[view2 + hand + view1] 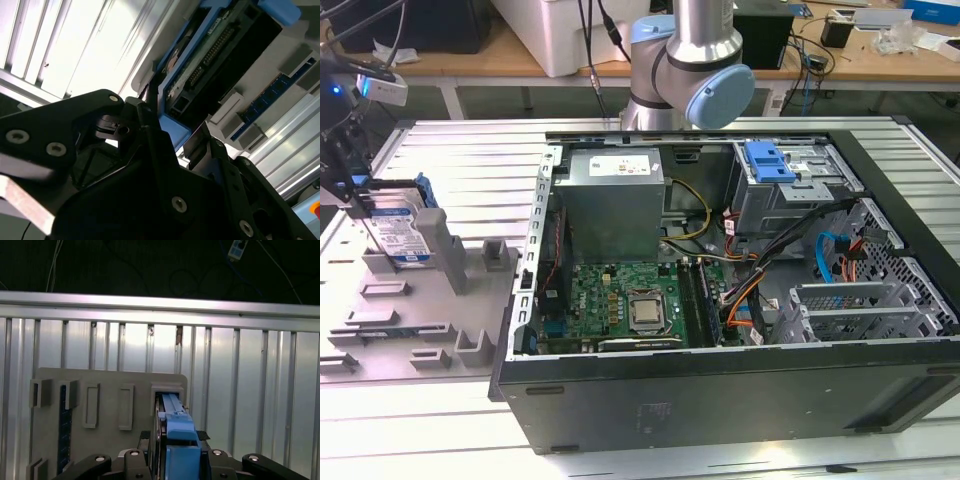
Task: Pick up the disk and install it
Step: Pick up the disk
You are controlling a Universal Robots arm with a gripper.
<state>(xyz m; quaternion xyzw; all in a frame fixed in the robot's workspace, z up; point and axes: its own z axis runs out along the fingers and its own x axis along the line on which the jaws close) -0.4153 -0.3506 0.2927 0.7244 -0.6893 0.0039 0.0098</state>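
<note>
Exterior view: the disk (400,228) stands upright in a slot of the grey holder (430,312), on the exterior view's left of the open computer case (720,400) — the gripper (358,198) is narrow, clamped on the disk's edge.

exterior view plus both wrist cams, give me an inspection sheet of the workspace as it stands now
surface: slatted metal table carrying a grey fixture tray and an open computer case
job's things: disk stands on edge in a tray slot, not yet in the case; drive cage has a blue latch on top
clutter: narrow blue strip in another tray slot
grippers: gripper straddles the disk's blue carrier at its top edge; grip unclear
cables: orange, blue and black leads loose inside the case
surroundings: workbench behind, arm base
</note>
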